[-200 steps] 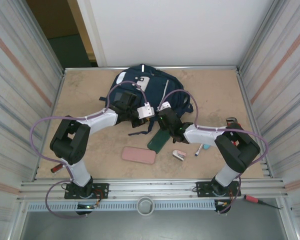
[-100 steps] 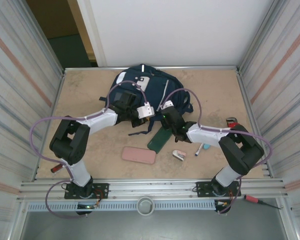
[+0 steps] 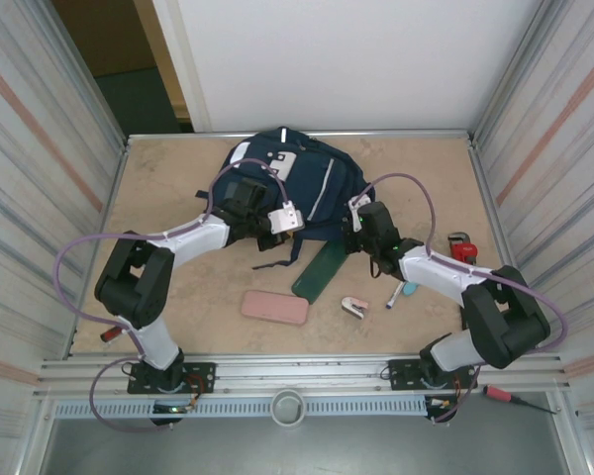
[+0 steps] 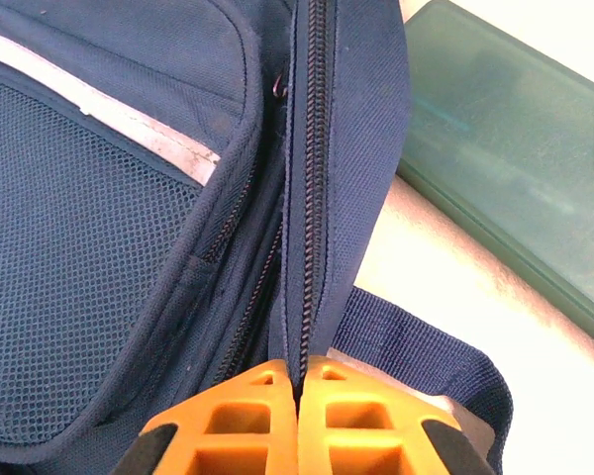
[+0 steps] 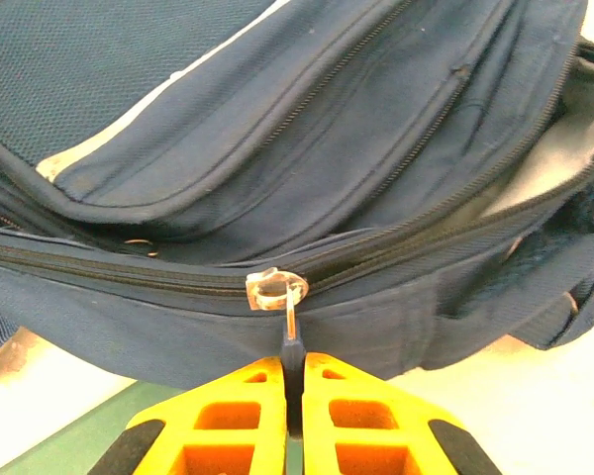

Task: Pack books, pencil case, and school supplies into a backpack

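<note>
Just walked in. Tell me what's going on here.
Both arms are working on the zipper of the backpack. The left hand is clamped on the fabric along the zipper track, while the right hand pinches the zipper pull; the opening beside it gapes partly. The green box, pink pencil case, marker and a small pink-and-white item lie on the table, not yet packed.
</note>
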Controlling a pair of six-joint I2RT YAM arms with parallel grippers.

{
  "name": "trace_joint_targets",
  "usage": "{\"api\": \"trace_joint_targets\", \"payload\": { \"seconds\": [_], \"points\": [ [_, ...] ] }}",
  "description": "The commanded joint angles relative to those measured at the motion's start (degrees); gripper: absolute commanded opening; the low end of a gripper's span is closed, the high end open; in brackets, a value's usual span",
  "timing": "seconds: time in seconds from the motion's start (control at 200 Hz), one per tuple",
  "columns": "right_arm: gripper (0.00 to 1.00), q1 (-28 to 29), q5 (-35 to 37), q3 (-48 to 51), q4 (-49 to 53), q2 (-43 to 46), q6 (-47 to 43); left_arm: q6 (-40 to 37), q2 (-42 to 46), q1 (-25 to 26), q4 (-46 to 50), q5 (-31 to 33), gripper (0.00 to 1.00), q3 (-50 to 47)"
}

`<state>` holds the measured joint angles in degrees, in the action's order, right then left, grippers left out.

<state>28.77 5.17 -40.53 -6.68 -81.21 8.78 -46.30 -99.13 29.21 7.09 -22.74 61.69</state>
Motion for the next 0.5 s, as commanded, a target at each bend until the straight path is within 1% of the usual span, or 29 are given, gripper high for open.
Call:
{"api": "trace_joint_targets", "payload": {
  "seconds": [0.0,0.18,0.361,0.391,0.466,0.496],
  "points": [
    [0.00,-3.91,-3.63,1.15,3.13,2.40,3.06,-0.73,4.14,-1.95,-1.07,0.81,0.00,-1.22],
    [0.00,-7.07,-11.24,1.00,3.12,2.46,4.91,-0.72,5.39,-3.02,-1.85,1.21,0.00,-2.45],
    [0.00,-8.03,-18.88,0.46,2.38,1.67,5.22,-0.48,5.49,-3.19,-2.47,1.19,0.01,-2.89],
    [0.00,-7.97,-19.76,0.45,2.22,1.66,5.29,-0.38,5.53,-3.20,-2.54,1.20,0.03,-2.89],
    [0.00,-8.03,-21.94,0.37,1.70,1.68,5.68,0.39,5.94,-3.09,-2.82,0.72,0.12,-2.89],
    [0.00,-7.99,-22.50,0.39,1.46,1.73,5.87,0.66,6.18,-2.83,-2.94,0.47,0.18,-2.89]
  ]
}}
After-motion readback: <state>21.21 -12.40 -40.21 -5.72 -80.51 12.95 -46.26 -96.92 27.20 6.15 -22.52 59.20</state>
